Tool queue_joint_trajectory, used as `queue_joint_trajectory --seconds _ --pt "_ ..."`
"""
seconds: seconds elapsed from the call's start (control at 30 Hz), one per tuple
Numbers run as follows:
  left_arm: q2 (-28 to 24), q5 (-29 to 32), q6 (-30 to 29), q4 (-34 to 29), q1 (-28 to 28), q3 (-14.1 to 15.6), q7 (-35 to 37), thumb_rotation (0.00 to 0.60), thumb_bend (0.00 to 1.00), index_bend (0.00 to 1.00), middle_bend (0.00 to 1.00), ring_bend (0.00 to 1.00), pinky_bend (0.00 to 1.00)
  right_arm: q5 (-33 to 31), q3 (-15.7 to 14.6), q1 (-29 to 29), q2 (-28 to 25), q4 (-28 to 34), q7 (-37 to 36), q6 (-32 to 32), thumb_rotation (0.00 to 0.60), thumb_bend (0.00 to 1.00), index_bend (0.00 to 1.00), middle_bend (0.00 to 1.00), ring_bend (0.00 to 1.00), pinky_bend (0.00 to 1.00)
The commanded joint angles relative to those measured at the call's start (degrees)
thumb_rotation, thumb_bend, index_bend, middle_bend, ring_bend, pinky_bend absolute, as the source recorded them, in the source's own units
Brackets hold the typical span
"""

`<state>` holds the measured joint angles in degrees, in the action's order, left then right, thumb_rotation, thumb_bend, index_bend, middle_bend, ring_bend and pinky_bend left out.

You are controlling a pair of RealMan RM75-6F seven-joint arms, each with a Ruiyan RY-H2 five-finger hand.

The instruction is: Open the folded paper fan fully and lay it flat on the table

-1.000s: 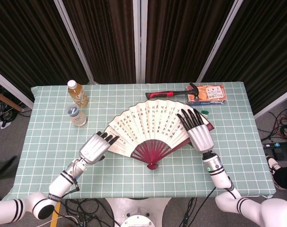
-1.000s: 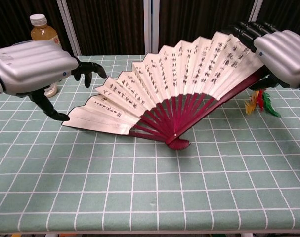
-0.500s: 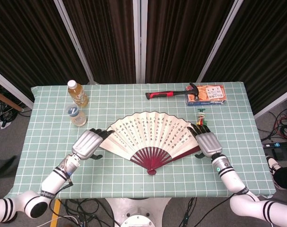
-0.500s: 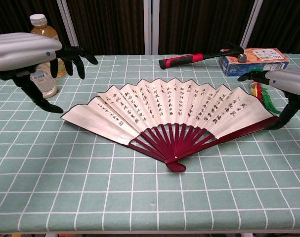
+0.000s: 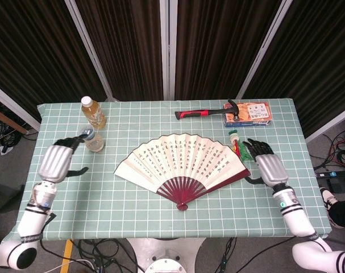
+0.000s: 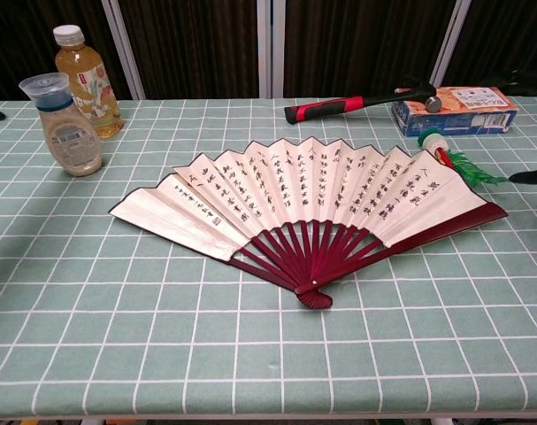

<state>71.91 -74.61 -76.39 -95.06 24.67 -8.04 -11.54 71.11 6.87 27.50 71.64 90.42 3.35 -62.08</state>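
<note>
Lying fully spread and flat at mid-desk (image 5: 161,227), the paper fan (image 5: 181,164) looks finished; left hand (image 5: 57,161) and right hand (image 5: 267,166) hover released, well apart from it, so only retreat seems needed

The paper fan (image 6: 295,190) is coloured cream with black script and dark red ribs. The table (image 6: 162,354) is covered in green cloth gridded white. The hammer (image 6: 356,104) is handled red and black.
</note>
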Motion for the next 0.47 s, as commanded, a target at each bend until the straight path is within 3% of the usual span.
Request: queue_joint_trajectory --seconds 0.03,0.23,0.47 --pt "-0.43 2.05 -6.45 4.38 -6.08 1.08 -0.22 0.600 0.00 0.21 0.29 0.31 0.33 6.20 -1.61 -7.50 -5.02 -0.72 -8.79 -9.98 0.600 0.11 0.00 0.01 0.00 0.00" --pt "-1.08 3.19 -11.27 5.45 -12.70 3.87 0.17 0.600 0.00 0.21 0.29 0.31 0.30 7.84 -3.63 -14.47 -7.36 -0.32 -12.08 -18.06 0.600 0.10 0.00 0.02 0.00 0.00" --pt "-1.12 0.18 -16.52 3.66 -18.12 7.05 -1.56 0.600 0.00 0.23 0.29 0.30 0.28 9.92 -5.68 -19.75 -8.73 1.66 -13.42 -23.13 0.600 0.07 0.00 0.02 0.00 0.00"
